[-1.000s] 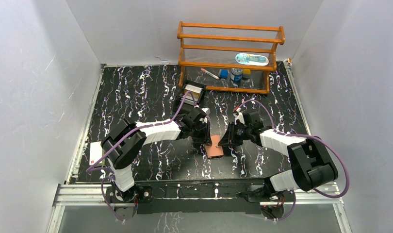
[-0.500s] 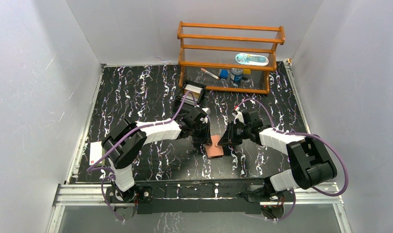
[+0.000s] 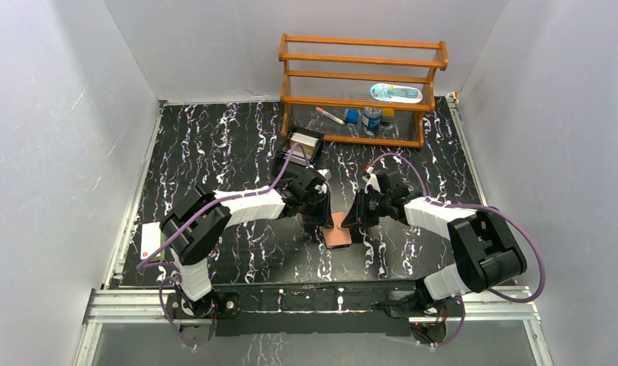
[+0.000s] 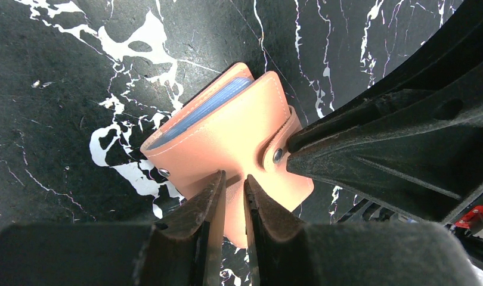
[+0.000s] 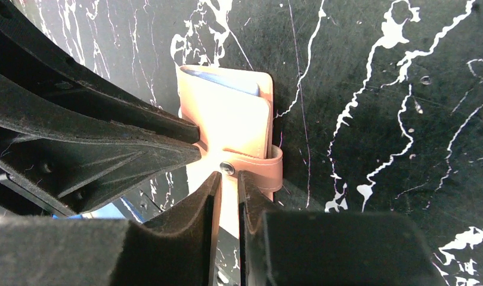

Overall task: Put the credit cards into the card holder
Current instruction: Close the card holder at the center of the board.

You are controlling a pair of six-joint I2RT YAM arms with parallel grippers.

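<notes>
Right tool [image 5: 229,174] edges inward onto tan leather card holder [image 4: 227,128]; both it and left tool [image 4: 234,176] nearly closed, grip unclear. Tugging could spill pale blue card [image 4: 200,112].

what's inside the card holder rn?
Edges of blue cards show at the open side of the card holder, tucked between its leather halves. How many there are, and whether other cards sit deeper in, cannot be seen: the folded leather covers the rest.
</notes>
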